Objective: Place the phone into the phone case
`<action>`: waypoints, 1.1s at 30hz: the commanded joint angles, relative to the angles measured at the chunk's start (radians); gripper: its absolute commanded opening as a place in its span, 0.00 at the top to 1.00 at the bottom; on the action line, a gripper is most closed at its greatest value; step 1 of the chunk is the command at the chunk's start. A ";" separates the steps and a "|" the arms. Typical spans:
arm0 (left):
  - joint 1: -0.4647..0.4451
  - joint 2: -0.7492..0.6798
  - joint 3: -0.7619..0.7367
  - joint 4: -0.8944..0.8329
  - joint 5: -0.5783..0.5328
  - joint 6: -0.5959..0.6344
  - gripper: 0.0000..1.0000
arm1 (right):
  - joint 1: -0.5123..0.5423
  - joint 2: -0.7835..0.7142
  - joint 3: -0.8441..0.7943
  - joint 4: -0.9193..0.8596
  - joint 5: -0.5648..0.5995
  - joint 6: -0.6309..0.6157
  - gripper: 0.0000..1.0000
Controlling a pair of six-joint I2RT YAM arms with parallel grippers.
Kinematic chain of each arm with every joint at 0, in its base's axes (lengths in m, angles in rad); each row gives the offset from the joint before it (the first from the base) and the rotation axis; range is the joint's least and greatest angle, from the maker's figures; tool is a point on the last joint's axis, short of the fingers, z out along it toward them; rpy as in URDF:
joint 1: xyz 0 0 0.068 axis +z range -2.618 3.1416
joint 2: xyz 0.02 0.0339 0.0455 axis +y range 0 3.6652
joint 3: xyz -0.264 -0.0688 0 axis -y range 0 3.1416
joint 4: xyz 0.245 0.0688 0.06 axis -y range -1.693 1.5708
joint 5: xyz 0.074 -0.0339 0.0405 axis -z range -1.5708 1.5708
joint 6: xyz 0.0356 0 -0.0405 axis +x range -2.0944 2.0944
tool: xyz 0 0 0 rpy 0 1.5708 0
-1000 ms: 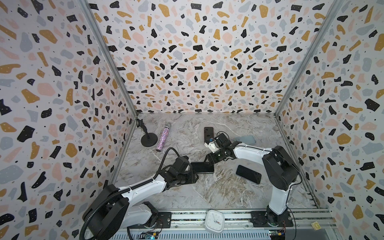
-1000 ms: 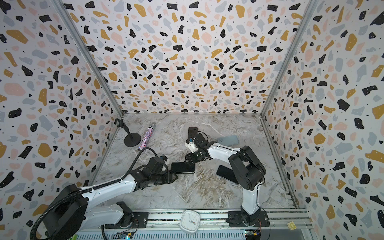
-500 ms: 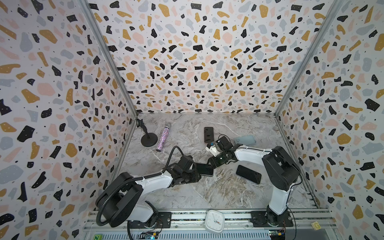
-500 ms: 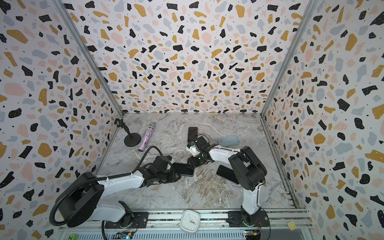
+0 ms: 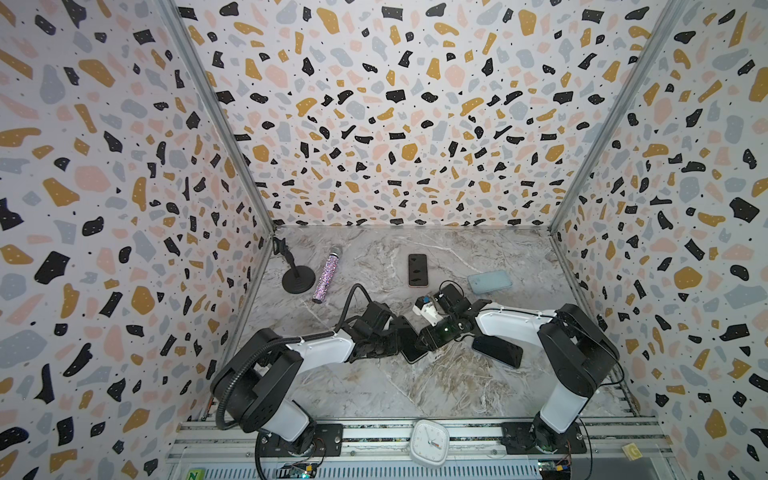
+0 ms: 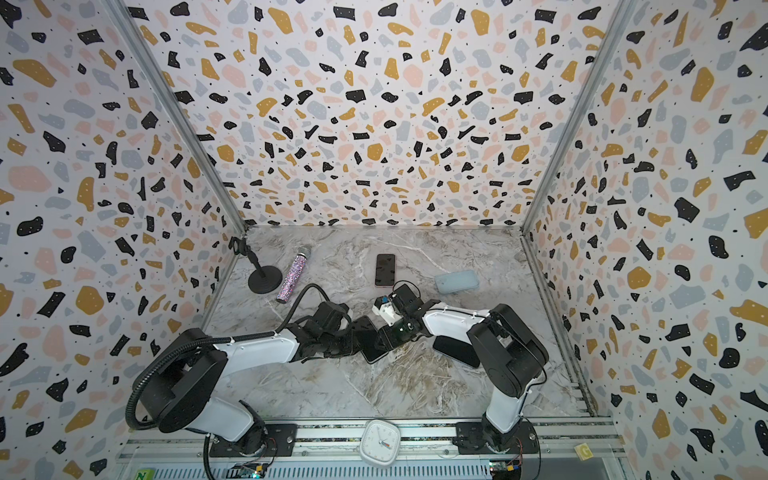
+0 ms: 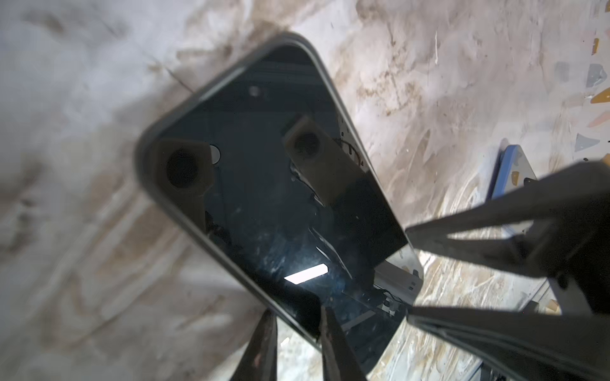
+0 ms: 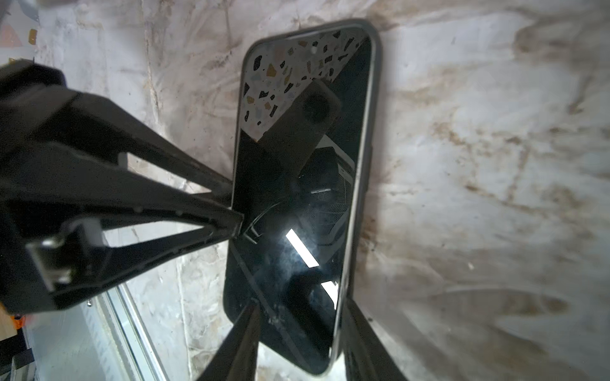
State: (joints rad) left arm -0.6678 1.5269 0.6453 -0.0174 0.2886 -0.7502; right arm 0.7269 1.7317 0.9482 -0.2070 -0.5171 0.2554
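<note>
The phone (image 5: 410,348) lies screen-up near the middle of the marbled table (image 5: 374,395), between the two grippers. A second ago it lay crosswise between them. Now it sits slantwise, and both arms have closed in on it, the right one having come down lower.

Its glass is dark and smudged, and it mirrors a bright light strip, a camera and the speckled wall. A thick dark rim runs round a thin bright edge; whether that rim is a case cannot be told.

The left gripper (image 7: 296,310) has its jaws narrow at one long side of the phone, one finger over the glass and the other outside the rim. The right gripper (image 8: 301,301) straddles the phone's end with a wider gap. Whether either one presses on it cannot be told.

Just beside the right arm lies a dark slab (image 5: 496,351). Farther back are a second phone (image 5: 417,270), a pale blue case (image 5: 489,281), a glittery microphone (image 5: 326,274) and a black stand (image 5: 297,280). A white clock (image 5: 430,442) sits on the front rail.
</note>
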 commanded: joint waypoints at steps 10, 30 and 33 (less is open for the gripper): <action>0.013 0.022 0.074 -0.040 0.027 0.048 0.78 | 0.045 -0.078 -0.071 0.067 -0.070 0.193 0.61; -0.032 -0.143 0.014 -0.277 0.040 -0.057 0.79 | 0.011 -0.182 -0.169 0.158 0.009 0.339 0.56; -0.039 -0.131 0.015 -0.276 0.030 -0.068 0.79 | 0.015 -0.180 -0.167 0.156 0.016 0.335 0.56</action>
State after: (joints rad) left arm -0.6975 1.4006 0.6701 -0.2764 0.3325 -0.7933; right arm 0.7353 1.5585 0.7731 -0.0517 -0.5205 0.5854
